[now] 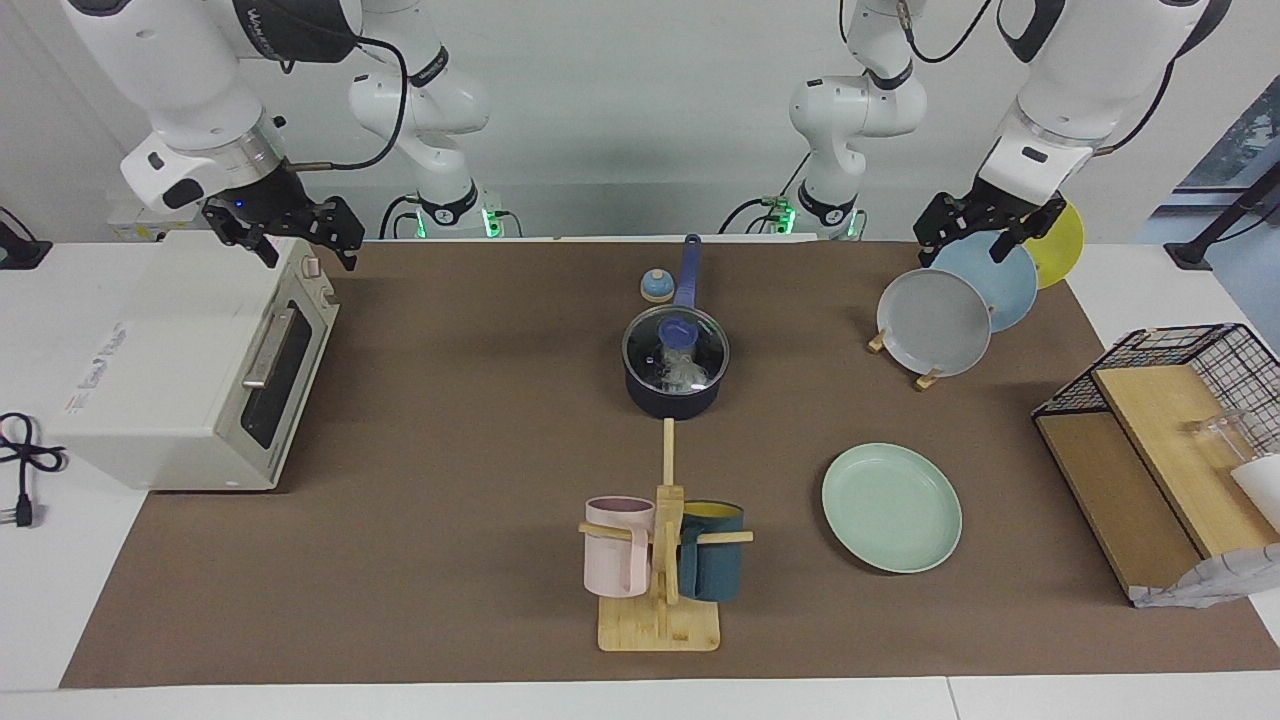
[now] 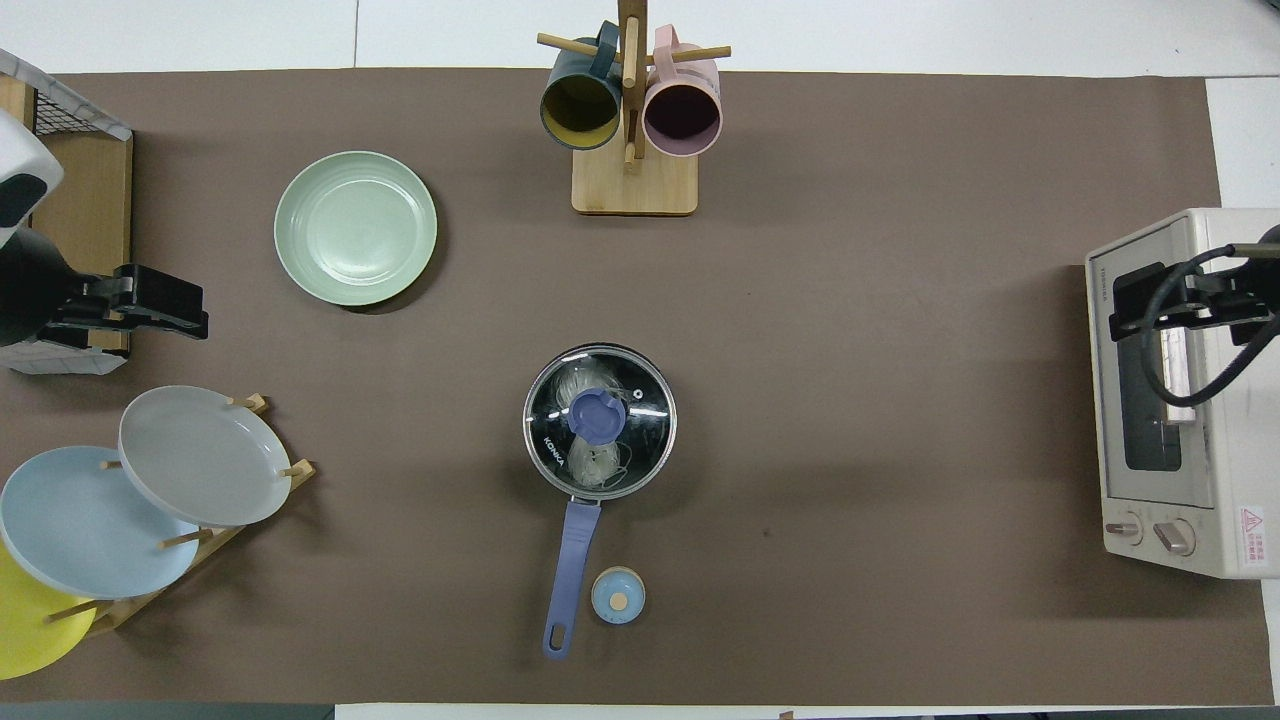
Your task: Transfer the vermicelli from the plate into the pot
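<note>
The vermicelli (image 2: 596,440) lies in the lidded pot (image 1: 674,394) mid-desk, well apart from both claws. The plate (image 1: 891,507) is bare. Left claw (image 1: 985,238) hangs spread and empty over racked plates (image 1: 960,300); right claw (image 1: 292,238), likewise, over the oven (image 1: 190,370).

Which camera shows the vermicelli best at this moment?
The overhead view: it looks straight down through the glass lid at the vermicelli lying in the pot. The facing view shows only a pale patch of it under the lid knob.
</note>
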`<state>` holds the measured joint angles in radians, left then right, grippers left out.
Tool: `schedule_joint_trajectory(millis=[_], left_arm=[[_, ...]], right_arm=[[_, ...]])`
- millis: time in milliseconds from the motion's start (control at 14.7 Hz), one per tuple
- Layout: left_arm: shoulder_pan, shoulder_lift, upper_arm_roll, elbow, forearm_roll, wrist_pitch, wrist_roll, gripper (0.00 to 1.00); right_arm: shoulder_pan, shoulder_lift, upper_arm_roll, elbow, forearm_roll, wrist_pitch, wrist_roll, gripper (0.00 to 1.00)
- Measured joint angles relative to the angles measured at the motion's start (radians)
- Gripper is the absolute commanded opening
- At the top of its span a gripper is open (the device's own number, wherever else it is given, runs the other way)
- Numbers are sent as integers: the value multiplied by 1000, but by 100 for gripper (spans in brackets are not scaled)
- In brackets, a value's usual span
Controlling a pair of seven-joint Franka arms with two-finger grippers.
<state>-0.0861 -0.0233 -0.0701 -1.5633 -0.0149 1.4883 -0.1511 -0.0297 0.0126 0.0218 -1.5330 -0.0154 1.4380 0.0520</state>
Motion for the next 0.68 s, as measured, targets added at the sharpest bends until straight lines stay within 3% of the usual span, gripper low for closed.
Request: schedule_joint_trajectory(millis=[681], left_arm=[[0, 0, 0, 0, 0, 0, 0, 100]], right_arm=[[-5, -7, 4, 1, 0, 0, -1, 100]])
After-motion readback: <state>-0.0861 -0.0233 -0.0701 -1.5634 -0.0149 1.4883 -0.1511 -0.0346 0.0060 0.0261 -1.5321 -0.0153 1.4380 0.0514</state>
